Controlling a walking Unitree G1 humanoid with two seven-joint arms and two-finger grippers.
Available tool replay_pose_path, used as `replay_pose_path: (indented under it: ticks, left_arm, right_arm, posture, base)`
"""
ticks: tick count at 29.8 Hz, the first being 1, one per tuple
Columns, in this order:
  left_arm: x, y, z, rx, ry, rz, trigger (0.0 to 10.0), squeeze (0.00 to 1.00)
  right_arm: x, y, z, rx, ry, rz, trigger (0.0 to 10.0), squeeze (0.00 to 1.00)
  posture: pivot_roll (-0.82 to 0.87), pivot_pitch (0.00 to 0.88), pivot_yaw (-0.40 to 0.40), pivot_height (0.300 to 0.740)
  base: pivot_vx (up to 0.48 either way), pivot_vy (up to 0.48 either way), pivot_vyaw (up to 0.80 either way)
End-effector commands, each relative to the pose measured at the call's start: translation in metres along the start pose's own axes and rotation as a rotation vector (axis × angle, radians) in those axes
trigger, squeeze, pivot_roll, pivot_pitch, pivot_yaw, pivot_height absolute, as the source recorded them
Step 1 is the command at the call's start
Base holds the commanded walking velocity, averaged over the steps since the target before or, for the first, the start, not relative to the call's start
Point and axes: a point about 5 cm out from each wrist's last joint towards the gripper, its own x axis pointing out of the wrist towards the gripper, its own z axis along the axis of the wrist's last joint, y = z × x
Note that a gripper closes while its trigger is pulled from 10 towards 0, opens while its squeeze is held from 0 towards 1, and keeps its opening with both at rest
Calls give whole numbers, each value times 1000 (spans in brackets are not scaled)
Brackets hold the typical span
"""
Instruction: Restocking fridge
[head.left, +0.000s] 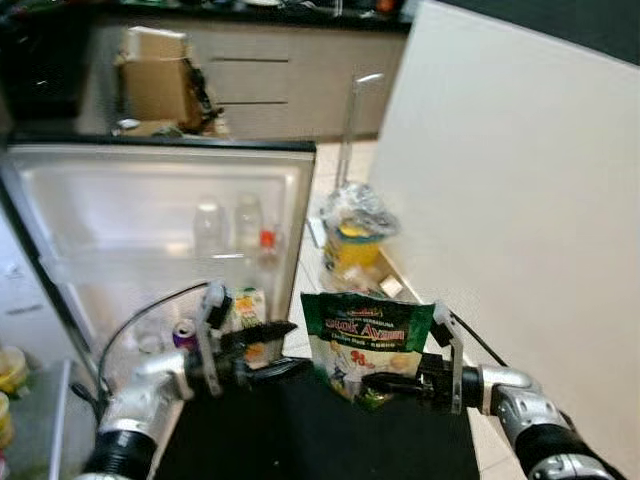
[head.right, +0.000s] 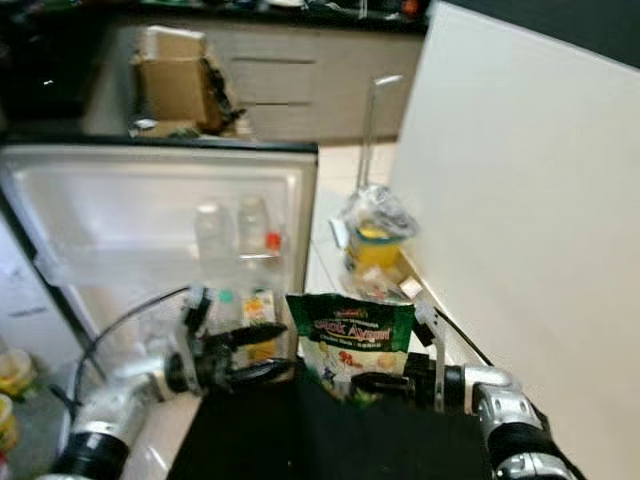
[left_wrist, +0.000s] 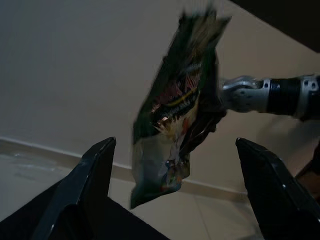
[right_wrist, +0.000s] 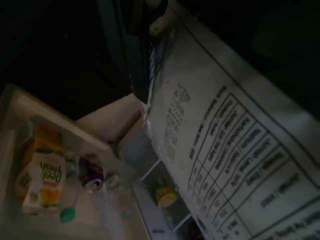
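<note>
Right now the green pouch hangs upright in front of the robot, its long axis close to vertical, pinched near its lower edge by the right claw, whose black fingers are closed onto the packet from the robot's right. The printed front faces the head camera; in the right wrist view the pale back panel with its nutrition table lies right against the lens. The left claw sits just beside the pouch on the robot's left, fingers spread wide and holding nothing, pointing toward the packet's side; from the left wrist view the pouch shows between its two open fingers but further out, not yet between the tips. The open fridge lies ahead and to the left, so the left arm is the nearer one to its door shelves, where a juice carton, a purple can and clear bottles stand. The pouch is well short of any shelf and must travel leftward and forward to reach one. That points to either a hand-over to the left claw or a cross-body reach by the right; which is meant cannot be told. A bagged yellow item sits on the floor by the white wall.
</note>
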Motion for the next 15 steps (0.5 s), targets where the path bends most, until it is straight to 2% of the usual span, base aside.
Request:
replay_pose_path:
  ticks: [1,7,10,15]
  left_arm:
    - [-3,-4,2,10,8,-34,10000,0]
    - [-18,-7,7,26,25,-35,10000,0]
    - [-19,-7,9,26,24,-37,10000,0]
    - [-27,-17,16,8,-28,-101,10000,0]
  right_arm:
    - [-3,0,6,-19,-19,13,10000,0]
    - [1,4,8,-22,-14,51,10000,0]
    - [1,4,8,-22,-13,54,10000,0]
    - [4,7,13,-29,-18,91,10000,0]
  posture:
    - [-101,0,-75,740]
    - [-100,0,-73,740]
    - [-100,0,-73,740]
    - [-99,0,-78,740]
  base:
    - [0,0,-800]
    - [0,0,-800]
    - [0,0,-800]
    - [0,0,-800]
